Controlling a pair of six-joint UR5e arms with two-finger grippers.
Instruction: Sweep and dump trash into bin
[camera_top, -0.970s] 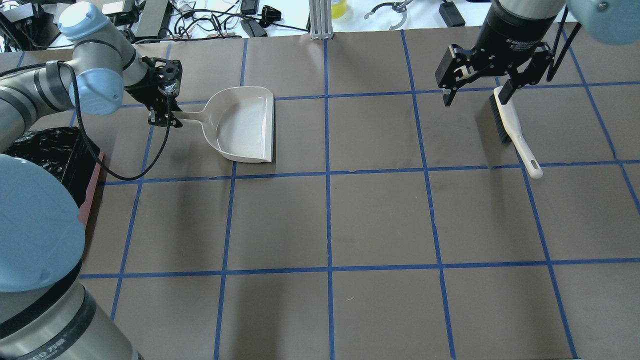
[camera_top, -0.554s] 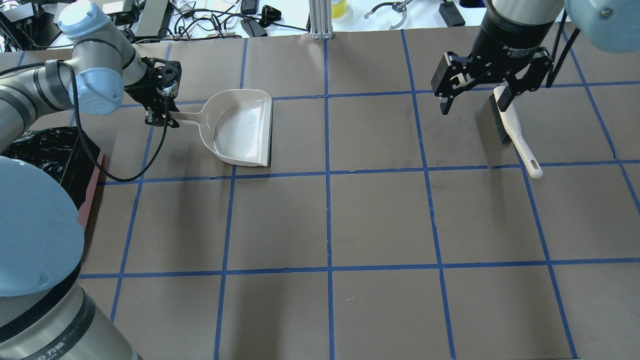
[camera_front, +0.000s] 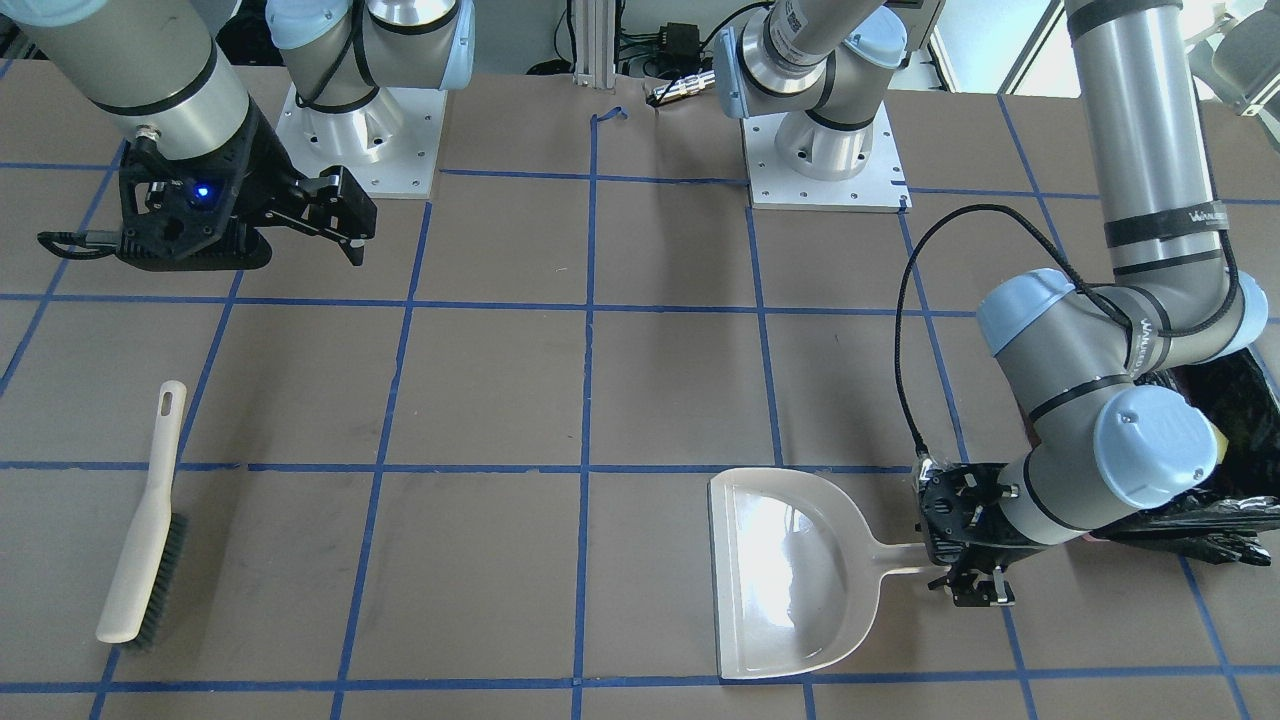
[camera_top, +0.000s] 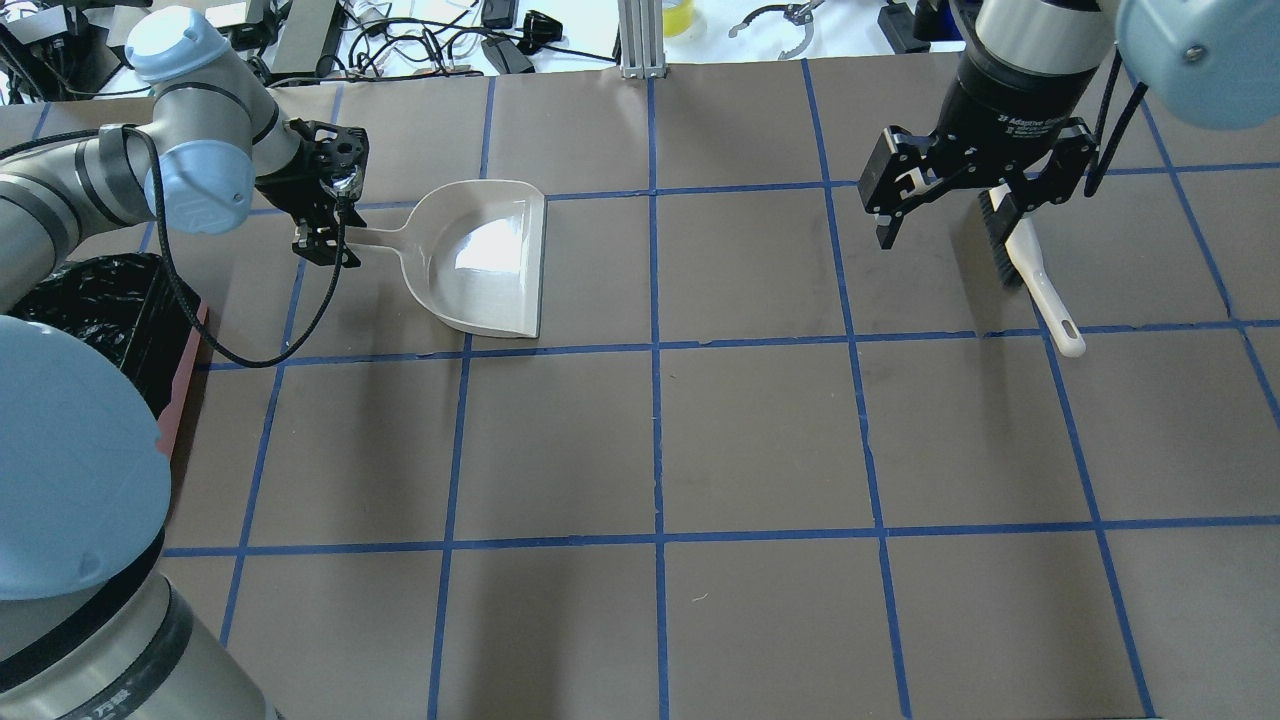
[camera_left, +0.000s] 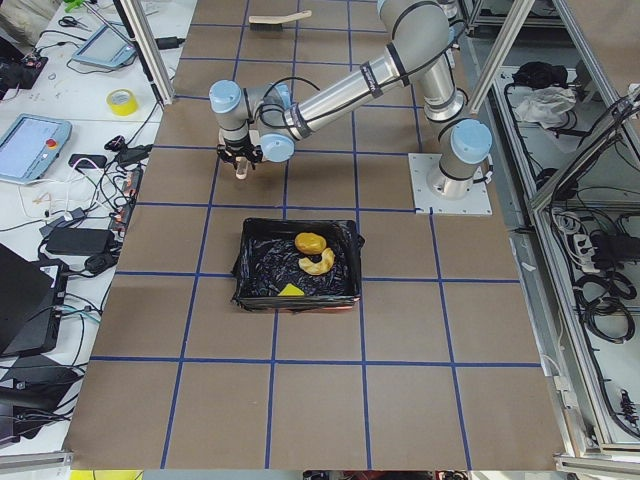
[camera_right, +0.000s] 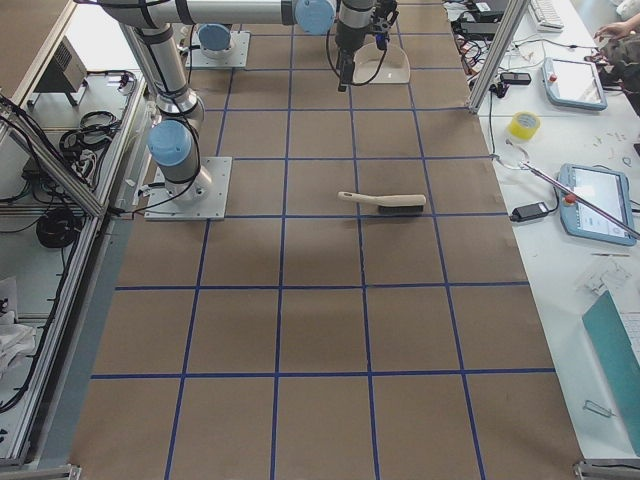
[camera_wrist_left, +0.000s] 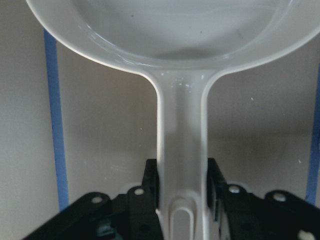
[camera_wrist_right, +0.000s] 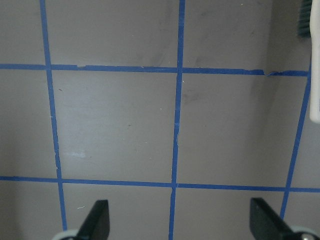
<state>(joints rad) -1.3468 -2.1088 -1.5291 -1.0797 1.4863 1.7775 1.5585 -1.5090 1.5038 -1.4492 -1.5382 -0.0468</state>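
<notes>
The trash lies inside the bin (camera_left: 262, 262): a golden-brown lump (camera_left: 310, 242), a pale crescent slice (camera_left: 320, 264) and a yellow wedge (camera_left: 291, 289). The bin, lined with black plastic, also shows at the table's left edge in the overhead view (camera_top: 100, 300). My left gripper (camera_top: 325, 240) is opening around the handle of the beige dustpan (camera_top: 490, 260), which is empty; the wrist view shows both fingers (camera_wrist_left: 150, 185) beside the handle. My right gripper (camera_top: 945, 215) is open and empty above the table, just left of the brush (camera_top: 1030, 270).
The brush lies flat on the table (camera_front: 140, 540), bristles away from the robot. The bin sits close beside my left arm's elbow (camera_front: 1150, 450). Cables and tools lie beyond the table's far edge (camera_top: 480, 40).
The dustpan and my left gripper have shifted slightly toward the robot and turned a little. My right gripper has drifted slightly toward the robot, still open.
</notes>
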